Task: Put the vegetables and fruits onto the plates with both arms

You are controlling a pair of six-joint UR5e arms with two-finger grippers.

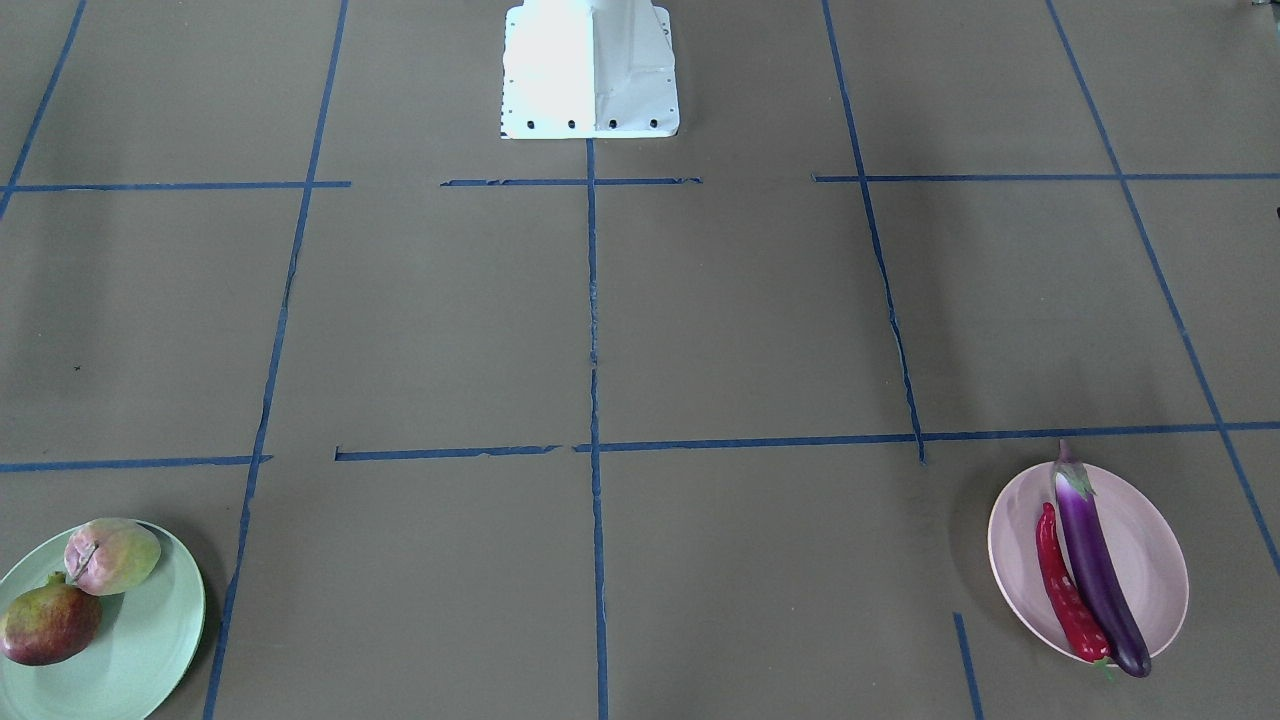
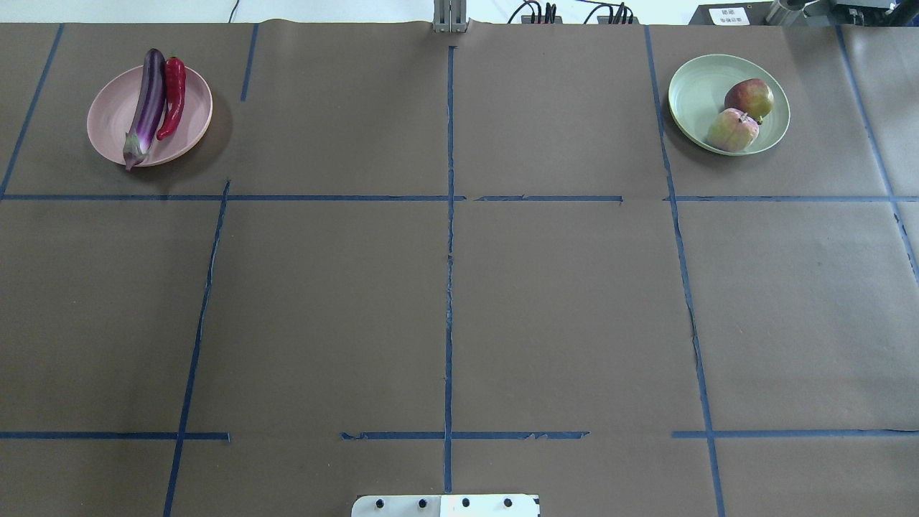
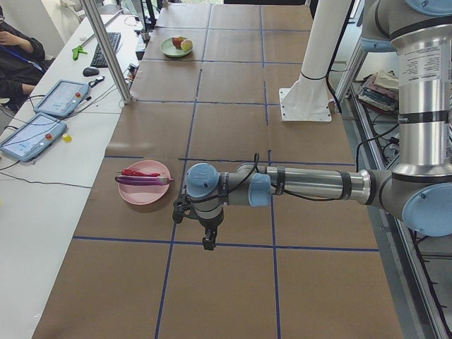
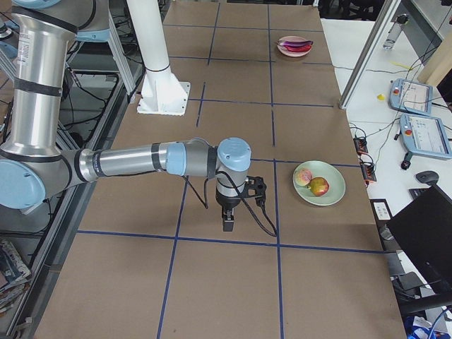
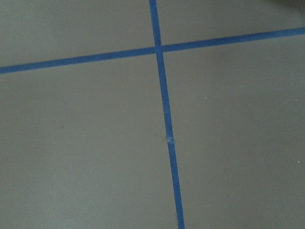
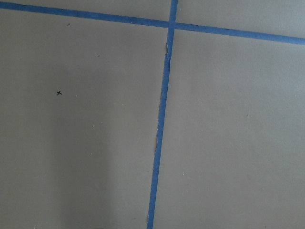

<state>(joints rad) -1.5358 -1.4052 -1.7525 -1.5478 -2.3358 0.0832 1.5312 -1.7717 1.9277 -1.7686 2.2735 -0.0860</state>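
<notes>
Eggplant (image 2: 147,100) lies beside chili (image 2: 172,97), cap toward pedestal (image 2: 445,506).

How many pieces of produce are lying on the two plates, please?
4. The long glossy purple eggplant and thin red chili pepper lie side by side on the pale pink plate; the dark-red pomegranate and green-pink peach-like fruit sit on the mint green plate. None seems hidden.

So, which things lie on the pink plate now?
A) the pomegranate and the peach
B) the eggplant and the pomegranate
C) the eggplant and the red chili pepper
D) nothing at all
C: in the front-facing view the eggplant and the red chili pepper lie side by side on the pink plate.
</notes>
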